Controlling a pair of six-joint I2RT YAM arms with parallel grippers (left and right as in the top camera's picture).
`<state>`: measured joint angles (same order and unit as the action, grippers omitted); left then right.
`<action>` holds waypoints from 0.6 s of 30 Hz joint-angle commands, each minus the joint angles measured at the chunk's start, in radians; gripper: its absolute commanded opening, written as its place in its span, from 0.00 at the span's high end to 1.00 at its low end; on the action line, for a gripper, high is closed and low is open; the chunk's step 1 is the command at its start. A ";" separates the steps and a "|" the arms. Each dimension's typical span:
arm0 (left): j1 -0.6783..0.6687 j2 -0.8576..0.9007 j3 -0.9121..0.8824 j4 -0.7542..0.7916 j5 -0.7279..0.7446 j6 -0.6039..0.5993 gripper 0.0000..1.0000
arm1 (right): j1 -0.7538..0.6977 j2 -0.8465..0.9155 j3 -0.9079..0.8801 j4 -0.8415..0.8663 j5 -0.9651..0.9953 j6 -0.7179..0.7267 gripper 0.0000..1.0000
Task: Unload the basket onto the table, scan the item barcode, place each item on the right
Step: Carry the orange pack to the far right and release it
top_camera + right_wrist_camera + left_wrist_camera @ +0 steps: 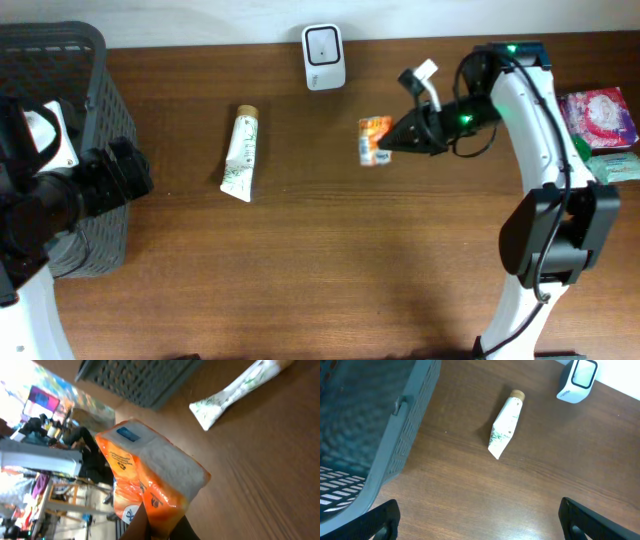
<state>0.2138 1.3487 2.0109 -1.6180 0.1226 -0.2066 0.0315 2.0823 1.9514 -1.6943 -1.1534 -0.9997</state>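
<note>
An orange-and-white soft packet [374, 140] hangs above the table with my right gripper [392, 143] shut on its end. In the right wrist view the packet [150, 475] fills the middle, pinched at its lower edge between the dark fingers [176, 530] of that gripper [160, 527]. The white barcode scanner [324, 56] stands at the back edge, up and to the left of the packet. My left gripper [480, 520] hovers open over bare wood beside the basket, with nothing between its fingers [380, 520].
A white tube with a tan cap [241, 153] lies left of centre, also in view as the tube [506, 425]. A dark grey mesh basket [95, 110] stands at the far left. Pink [598, 115] and green [612, 165] packets lie at the right edge.
</note>
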 commanded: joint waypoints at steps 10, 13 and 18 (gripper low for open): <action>0.005 -0.002 0.000 0.001 0.000 -0.010 0.01 | 0.072 -0.005 -0.004 0.016 0.032 -0.013 0.96; 0.005 -0.002 0.000 0.001 0.000 -0.010 0.01 | 0.072 -0.005 -0.004 -0.002 0.034 -0.014 0.96; 0.005 -0.002 0.000 0.001 0.000 -0.010 0.01 | 0.072 -0.005 -0.005 -0.005 0.040 -0.013 0.96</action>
<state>0.2138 1.3487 2.0109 -1.6180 0.1226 -0.2066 0.1074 2.0823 1.9499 -1.6943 -1.1183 -0.9997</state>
